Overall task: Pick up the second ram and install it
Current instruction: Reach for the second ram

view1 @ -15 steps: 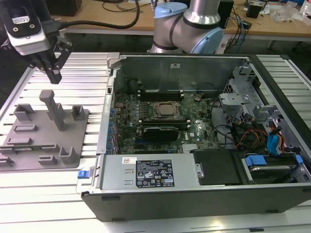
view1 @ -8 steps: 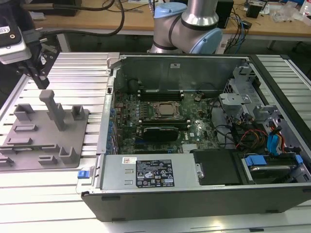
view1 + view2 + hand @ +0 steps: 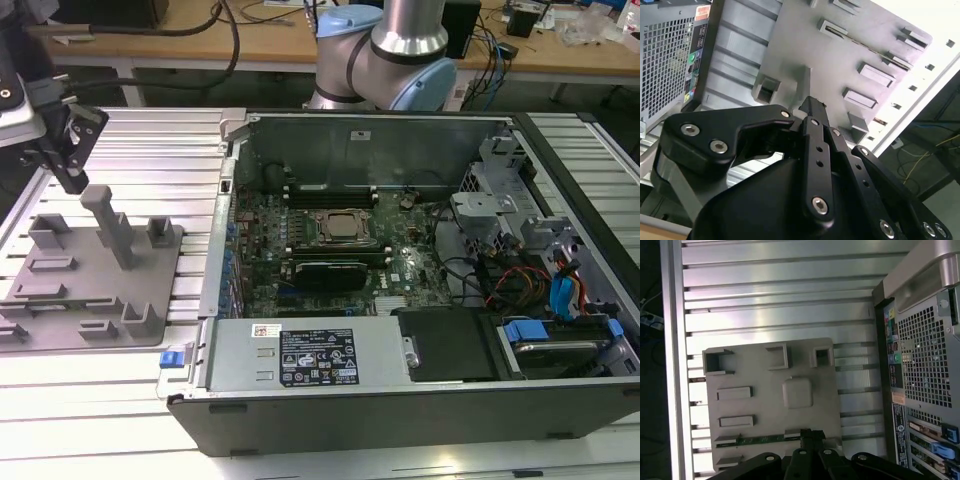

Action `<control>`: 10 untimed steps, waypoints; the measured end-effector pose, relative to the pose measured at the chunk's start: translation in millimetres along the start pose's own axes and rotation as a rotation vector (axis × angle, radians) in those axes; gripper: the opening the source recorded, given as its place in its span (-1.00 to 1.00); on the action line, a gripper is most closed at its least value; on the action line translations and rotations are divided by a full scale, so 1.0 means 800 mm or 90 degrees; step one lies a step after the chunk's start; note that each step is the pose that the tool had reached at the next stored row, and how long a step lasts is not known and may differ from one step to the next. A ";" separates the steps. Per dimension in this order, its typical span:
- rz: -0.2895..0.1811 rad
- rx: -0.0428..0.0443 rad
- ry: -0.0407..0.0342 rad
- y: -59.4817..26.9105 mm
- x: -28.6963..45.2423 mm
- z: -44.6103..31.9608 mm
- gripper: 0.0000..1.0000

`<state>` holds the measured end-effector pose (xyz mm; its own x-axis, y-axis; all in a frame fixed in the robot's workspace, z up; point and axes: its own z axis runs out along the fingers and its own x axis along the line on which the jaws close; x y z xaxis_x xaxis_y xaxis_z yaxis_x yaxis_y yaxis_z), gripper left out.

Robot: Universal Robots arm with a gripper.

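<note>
Table: a silver, ribbed aluminium-profile surface (image 3: 120,140) carries everything; its long grooves also show in the first wrist view (image 3: 780,290).

Computer case: a dark grey tower (image 3: 400,410) lies on its side with the side panel off, on the exterior view's right. Its perforated rear panel appears in both wrist views (image 3: 925,350) (image 3: 665,60).

Robot arm: a silver and pale blue jointed arm (image 3: 385,50) stands behind the case.

Motherboard: a large green board (image 3: 410,265) lies flat inside the case, with a square metal processor socket (image 3: 340,228) near its middle.

Fixture tray: a flat grey plastic plate with raised blocks and slots (image 3: 150,250) rests on the table just beside the case, on the exterior view's left. It shows in both wrist views (image 3: 765,410) (image 3: 800,40). A tall grey post (image 3: 110,225) stands upright on it.

Gripper: a black, bolted linkage gripper (image 3: 72,178) hangs above the tray's side nearer the case, and shows in both wrist views (image 3: 811,432) (image 3: 812,106). It is pressed together.

Second ram: a long, narrow green circuit-board stick (image 3: 762,440) sits in a long slot of the tray, along the tray edge nearest the gripper in the first wrist view. The gripper's tip overlaps one end of it there. Whether they touch cannot be told.
</note>
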<state>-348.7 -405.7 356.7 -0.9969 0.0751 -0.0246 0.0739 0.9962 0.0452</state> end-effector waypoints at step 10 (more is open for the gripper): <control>0.000 0.0000 0.0000 -0.017 0.0234 0.0160 -0.84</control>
<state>-368.0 -416.9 342.8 -0.9969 0.0753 -0.0246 0.0741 0.9962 0.0452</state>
